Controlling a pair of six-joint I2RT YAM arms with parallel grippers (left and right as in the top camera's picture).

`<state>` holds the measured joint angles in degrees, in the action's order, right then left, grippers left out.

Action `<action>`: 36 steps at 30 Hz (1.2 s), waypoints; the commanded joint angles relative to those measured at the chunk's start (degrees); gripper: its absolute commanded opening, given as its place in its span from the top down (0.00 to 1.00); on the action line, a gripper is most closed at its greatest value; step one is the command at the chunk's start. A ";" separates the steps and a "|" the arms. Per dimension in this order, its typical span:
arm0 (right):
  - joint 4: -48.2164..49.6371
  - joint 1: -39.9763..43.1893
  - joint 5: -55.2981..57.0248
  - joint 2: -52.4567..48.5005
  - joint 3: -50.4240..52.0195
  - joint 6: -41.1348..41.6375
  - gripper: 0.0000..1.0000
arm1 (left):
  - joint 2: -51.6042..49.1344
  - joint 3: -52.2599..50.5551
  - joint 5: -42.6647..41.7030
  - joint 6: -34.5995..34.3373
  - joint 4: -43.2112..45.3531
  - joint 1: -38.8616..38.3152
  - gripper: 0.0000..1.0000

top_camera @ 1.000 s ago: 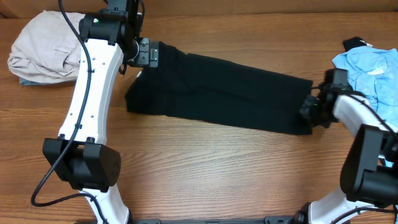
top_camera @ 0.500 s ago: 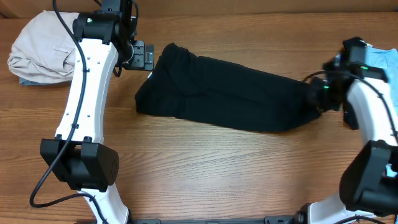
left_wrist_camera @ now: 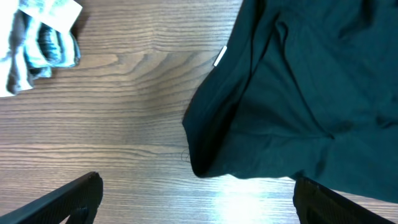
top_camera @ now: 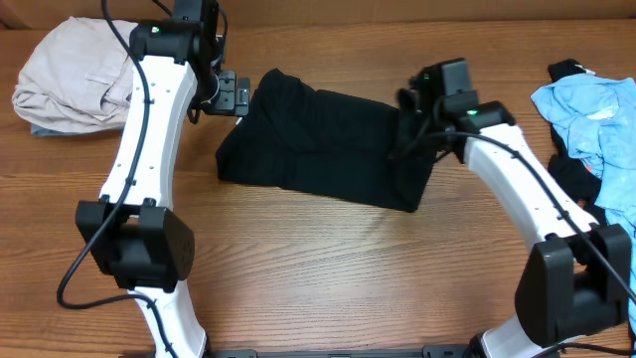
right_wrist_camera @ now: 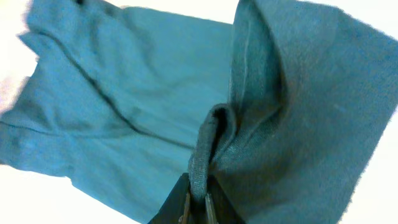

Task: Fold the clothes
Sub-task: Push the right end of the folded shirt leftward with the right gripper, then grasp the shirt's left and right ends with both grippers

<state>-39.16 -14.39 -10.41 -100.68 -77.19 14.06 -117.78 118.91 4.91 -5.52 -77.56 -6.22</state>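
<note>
The black T-shirt lies across the middle of the table, its right end lifted and doubled back to the left. My right gripper is shut on that end; the right wrist view shows a fold of the fabric pinched between the jaws of the right gripper. My left gripper hangs open just off the shirt's upper left corner, holding nothing. In the left wrist view the shirt and its small white label lie ahead of the left gripper, whose fingers stand wide apart over bare wood.
A beige garment is heaped at the back left, and its edge shows in the left wrist view. A light blue garment lies at the right edge over something dark. Bare wood runs along the table's front.
My right gripper has carried the shirt's right end up and leftward over the shirt, shortening it. The shirt slid slightly right. The left gripper has stayed open near the same spot.
</note>
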 commanded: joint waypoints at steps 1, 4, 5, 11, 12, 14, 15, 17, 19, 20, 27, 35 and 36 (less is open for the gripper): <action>3.80 -3.39 0.70 -3.43 -1.05 4.15 0.94 | -2.05 0.98 -0.50 1.97 0.20 0.63 0.00; 6.84 -5.68 0.59 -5.09 -1.05 4.46 0.77 | -2.91 0.98 -0.52 2.58 0.22 0.66 0.00; 7.39 -6.21 0.17 -5.27 -1.05 4.35 0.69 | -3.10 0.96 -0.50 2.75 0.24 0.66 0.00; 0.31 -6.29 -1.07 -4.76 -5.99 3.93 0.00 | -3.26 0.92 -1.60 6.14 1.77 1.51 0.00; -2.32 -5.60 -1.07 -4.57 -7.69 3.56 0.00 | -3.39 0.92 -3.32 8.20 2.40 1.86 0.00; -6.88 -3.96 -1.05 -4.28 -10.88 1.99 0.00 | -4.00 0.85 -8.20 12.74 3.85 2.78 0.00; -8.74 -3.15 -1.03 -4.26 -12.11 1.68 0.00 | -4.61 0.81 -10.58 14.53 4.68 3.34 0.00; -12.50 -1.22 -1.20 -4.24 -14.21 0.17 0.00 | -5.99 0.79 -14.16 17.11 6.10 4.24 0.00; -14.40 0.28 -1.18 -4.24 -14.60 -1.18 0.00 | -7.82 0.81 -17.88 20.20 7.19 4.85 0.00; -15.43 1.20 -1.22 -4.24 -14.60 -1.95 0.00 | -9.01 0.81 -20.02 22.62 7.69 5.03 0.00; -20.11 6.10 -1.03 -4.24 -14.60 -2.16 0.00 | -16.87 0.81 -22.95 29.75 10.43 4.83 0.00; -20.22 7.13 0.72 -4.26 -14.60 -2.38 0.01 | -21.73 0.79 -24.37 30.23 10.91 4.15 0.08; -20.11 7.13 0.74 -4.26 -14.60 -2.38 0.02 | -22.21 0.76 -24.33 30.21 11.17 3.96 0.11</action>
<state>-59.66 -7.42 -10.72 -106.02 -90.85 12.21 -138.54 118.93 -17.23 22.87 -66.89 -1.17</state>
